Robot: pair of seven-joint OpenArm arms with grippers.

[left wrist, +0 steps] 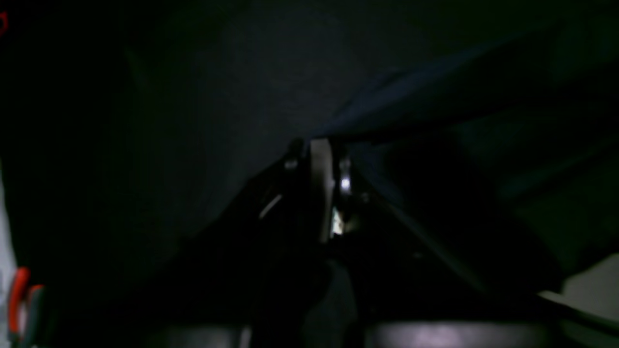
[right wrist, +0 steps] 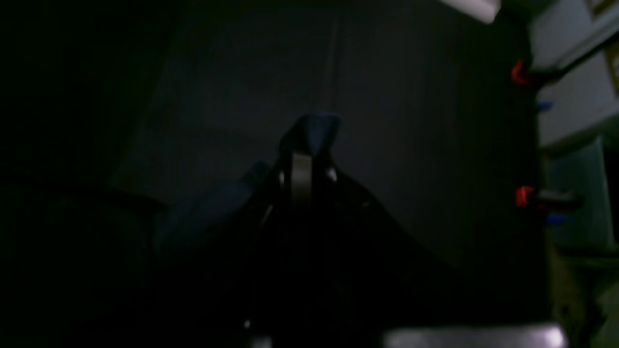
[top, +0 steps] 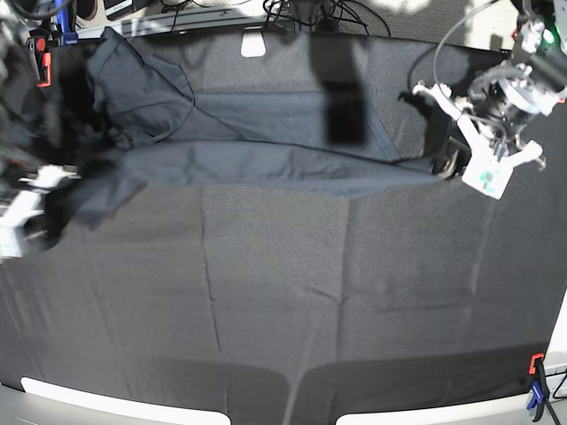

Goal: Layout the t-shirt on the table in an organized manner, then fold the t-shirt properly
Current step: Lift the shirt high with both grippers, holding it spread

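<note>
T-shirt (top: 266,146) stretched across far half of table (top: 283,301), slightly lifted btwn both arms. Left gripper (left wrist: 316,145) clenched on shirt edge (base view right side). Right gripper (right wrist: 302,159) clenched on a fabric bunch at opposite end. Wrist views v. dark; red clamps (right wrist: 521,195) at table edge.

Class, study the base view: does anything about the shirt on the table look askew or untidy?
Yes. The t-shirt is stretched sideways across the table, bunched and creased at the base view's left end, not flat. Each end is pinched in a gripper: right gripper, left gripper.
</note>
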